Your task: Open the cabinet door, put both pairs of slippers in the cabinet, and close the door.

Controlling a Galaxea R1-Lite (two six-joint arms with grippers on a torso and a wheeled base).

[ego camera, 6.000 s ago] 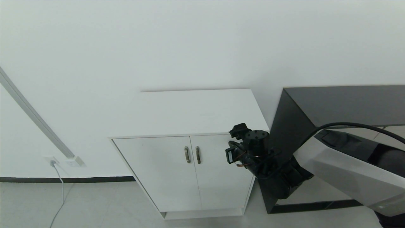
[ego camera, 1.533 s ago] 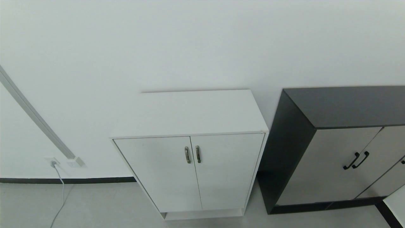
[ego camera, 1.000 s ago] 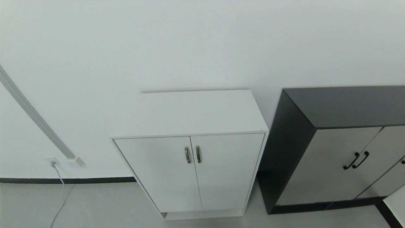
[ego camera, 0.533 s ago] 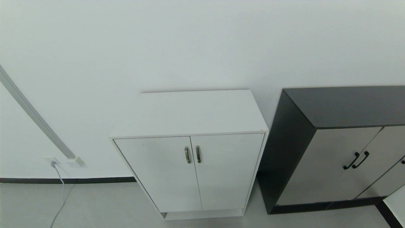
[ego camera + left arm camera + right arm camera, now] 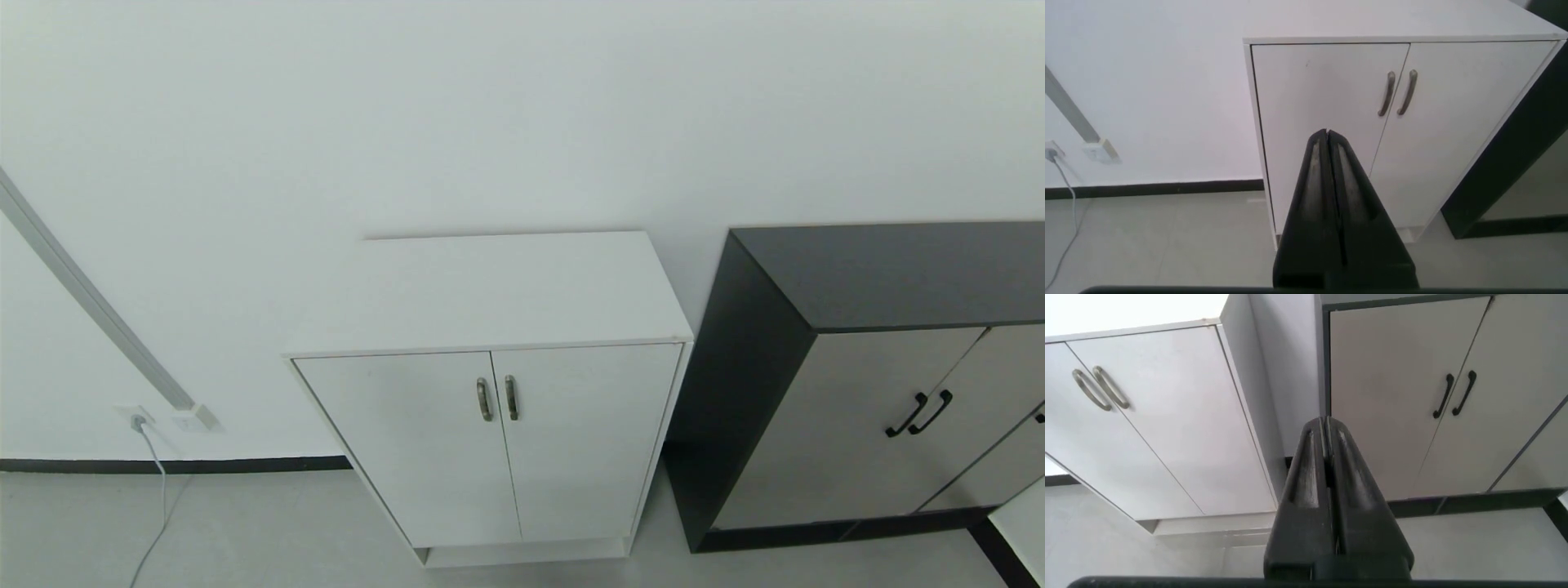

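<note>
Cabinet [image 5: 490, 343] stands against the wall [image 5: 522, 114], both doors [image 5: 424, 441] shut. The right arm, across its right door six seconds ago, has drawn back; nothing has moved since. Left end effector [image 5: 1328, 135] and right end effector [image 5: 1327, 423] hang before it, fingers together, empty. Slippers are presumably inside: task likely done.

Your left gripper [image 5: 1328, 135] and right gripper [image 5: 1327, 423] both have their fingers pressed flat together.
</note>
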